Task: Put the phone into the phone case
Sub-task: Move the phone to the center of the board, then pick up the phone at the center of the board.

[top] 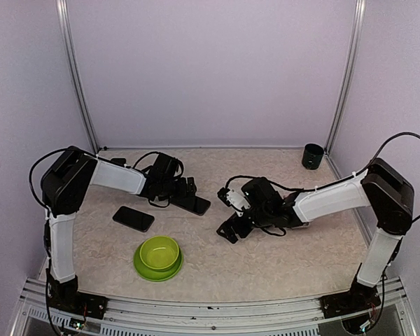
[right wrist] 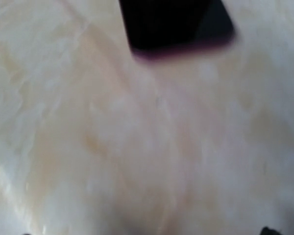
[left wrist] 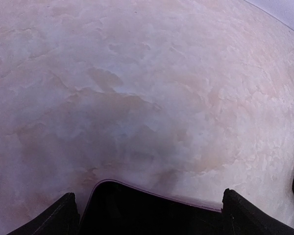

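Tabletop (top: 266,266) from above: two black flat slabs lie left of centre. The one farther left, lying clear of both arms, has a faint sheen and looks like the phone (top: 133,218). The other, toward the middle, looks like another phone (top: 199,205), though at this size the two are hard to tell apart. The left gripper (top: 190,190) sits low over the near end of the middle slab. The right gripper (top: 229,229) hangs close above bare table just right of the middle slab and well apart from the phone. A green bowl (top: 158,256) stands near the front edge, just in front of the phone. A dark cup (top: 312,155) stands in the far right corner.

Left wrist view: both fingers (left wrist: 63,218) show at the bottom corners, spread wide. The rounded end of the middle slab (left wrist: 157,215), dark with a thin pale rim, lies between them and fills most of the gap. Whether the fingers touch it cannot be told; it rests flat on the table and nothing looks pinched.

Right wrist view: the picture is blurred. Only two dark fingertips show at the bottom edge, so the jaws are wide apart with nothing between them. A black slab (right wrist: 176,24) with a glossy face lies at the top; which of the two cannot be told.
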